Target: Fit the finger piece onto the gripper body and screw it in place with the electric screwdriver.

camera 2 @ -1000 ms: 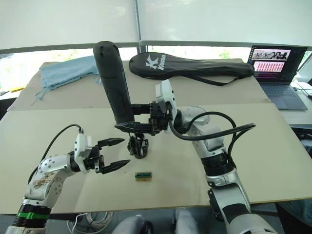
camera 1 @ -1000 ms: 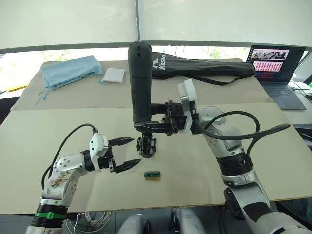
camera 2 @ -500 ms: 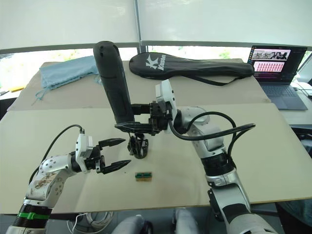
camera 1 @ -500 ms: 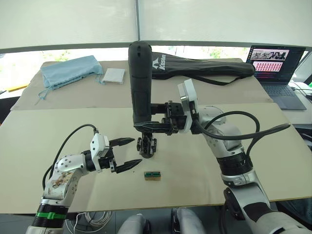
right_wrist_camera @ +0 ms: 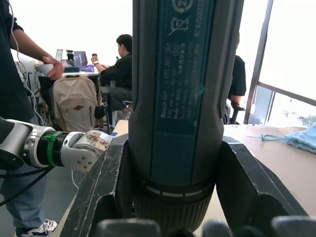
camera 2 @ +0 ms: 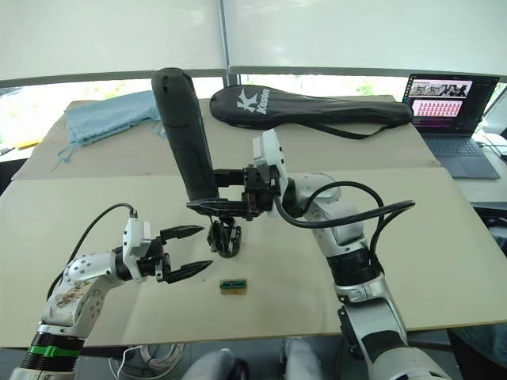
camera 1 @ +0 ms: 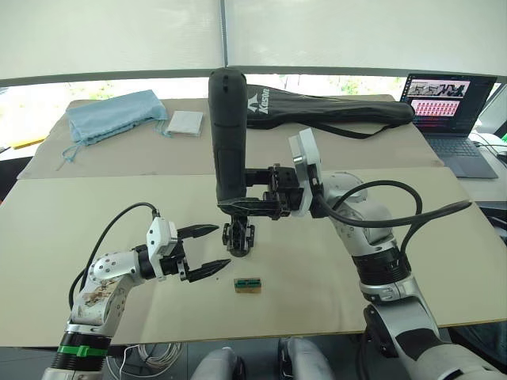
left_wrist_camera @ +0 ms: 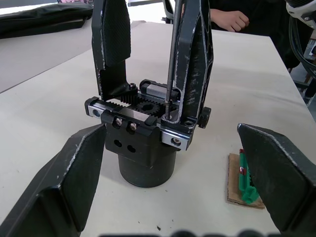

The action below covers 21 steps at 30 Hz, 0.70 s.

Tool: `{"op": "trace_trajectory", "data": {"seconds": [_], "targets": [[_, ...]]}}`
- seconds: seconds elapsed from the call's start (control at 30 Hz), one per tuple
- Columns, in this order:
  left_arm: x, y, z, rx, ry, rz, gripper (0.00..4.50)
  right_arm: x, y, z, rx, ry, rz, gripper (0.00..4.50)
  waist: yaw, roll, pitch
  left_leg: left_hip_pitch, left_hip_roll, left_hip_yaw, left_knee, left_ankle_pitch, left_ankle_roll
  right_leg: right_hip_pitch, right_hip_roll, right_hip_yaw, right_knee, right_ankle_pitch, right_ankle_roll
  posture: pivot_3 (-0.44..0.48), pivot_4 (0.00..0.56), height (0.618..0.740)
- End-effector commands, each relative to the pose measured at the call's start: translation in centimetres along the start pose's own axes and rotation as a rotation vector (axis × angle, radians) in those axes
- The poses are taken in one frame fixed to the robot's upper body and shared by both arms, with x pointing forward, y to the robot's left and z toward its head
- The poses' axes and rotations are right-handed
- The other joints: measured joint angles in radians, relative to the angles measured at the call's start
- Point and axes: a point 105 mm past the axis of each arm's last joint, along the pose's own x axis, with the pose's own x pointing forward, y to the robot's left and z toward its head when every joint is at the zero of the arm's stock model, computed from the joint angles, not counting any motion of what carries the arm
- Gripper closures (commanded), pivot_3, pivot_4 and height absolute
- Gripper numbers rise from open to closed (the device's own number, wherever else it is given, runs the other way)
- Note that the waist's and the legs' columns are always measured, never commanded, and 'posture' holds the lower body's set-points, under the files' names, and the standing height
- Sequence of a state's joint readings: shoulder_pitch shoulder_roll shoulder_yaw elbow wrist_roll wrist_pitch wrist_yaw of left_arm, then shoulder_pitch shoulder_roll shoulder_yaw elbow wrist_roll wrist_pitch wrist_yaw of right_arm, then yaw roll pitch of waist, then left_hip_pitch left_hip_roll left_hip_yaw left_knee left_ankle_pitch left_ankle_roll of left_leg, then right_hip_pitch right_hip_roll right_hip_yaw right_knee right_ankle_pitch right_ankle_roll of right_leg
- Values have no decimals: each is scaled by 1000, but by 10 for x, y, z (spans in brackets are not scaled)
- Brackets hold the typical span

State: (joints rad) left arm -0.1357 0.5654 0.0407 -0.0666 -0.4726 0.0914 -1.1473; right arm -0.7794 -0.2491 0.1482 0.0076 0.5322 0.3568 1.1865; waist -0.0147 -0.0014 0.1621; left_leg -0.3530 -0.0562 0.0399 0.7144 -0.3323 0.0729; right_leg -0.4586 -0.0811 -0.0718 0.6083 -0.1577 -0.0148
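Beige desk (camera 1: 71, 214) under a row of bright windows, seen from the head camera. At centre stands the gripper body (camera 1: 238, 238), upright on its round base; the left wrist view shows its toothed rack, a central gear and two tall black fingers rising from it. Whether one of these is the finger piece (left_wrist_camera: 195, 54) already seated cannot be told apart by shape alone, but the finger on the screw side carries the bit against its base.

Right claw (camera 1: 252, 206): closed around the lower end of the electric screwdriver (camera 1: 226, 134), which stands nearly vertical, rounded end up. Its thin metal bit (left_wrist_camera: 170, 59) runs straight down to a screw hole on top of the gripper body, tip touching or just at the hole.

Left claw (camera 1: 207, 249): spread wide and holding nothing, at about 8 o'clock from the gripper body, its two tips pointing toward it but apart from it. In the left wrist view the two fingers flank the gripper body on either side without contact.

Small green-and-tan box (camera 1: 248, 284): lies flat on the desk at about 5 o'clock from the gripper body, near it.

Far edge of the desk: a light blue cloth bag (camera 1: 115, 113) at 11 o'clock, a white pad (camera 1: 186, 123) beside it, a long black racket bag (camera 1: 333, 109) with white lettering at 1 o'clock, and an open laptop (camera 1: 449, 107) at 2 o'clock.

Right wrist view: people (right_wrist_camera: 121, 69) sit and stand in the room behind the screwdriver.
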Motion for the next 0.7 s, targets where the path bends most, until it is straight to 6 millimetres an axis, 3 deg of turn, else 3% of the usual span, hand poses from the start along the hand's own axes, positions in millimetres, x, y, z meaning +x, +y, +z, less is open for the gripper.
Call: {"op": "trace_trajectory", "data": {"seconds": [0.03,0.7], "targets": [[0,-2,8,33,-20,-6,0,2,2,14,-56,-32,16,2572,0,0,0,0,0,0,0,0,0,0,0,0,0,0,0,0,150,740],[-1,-2,4,30,-23,-2,0,2,2,15,-54,-26,24,2572,1,0,0,0,0,0,0,0,0,0,0,0,0,0,0,0,150,740]]}}
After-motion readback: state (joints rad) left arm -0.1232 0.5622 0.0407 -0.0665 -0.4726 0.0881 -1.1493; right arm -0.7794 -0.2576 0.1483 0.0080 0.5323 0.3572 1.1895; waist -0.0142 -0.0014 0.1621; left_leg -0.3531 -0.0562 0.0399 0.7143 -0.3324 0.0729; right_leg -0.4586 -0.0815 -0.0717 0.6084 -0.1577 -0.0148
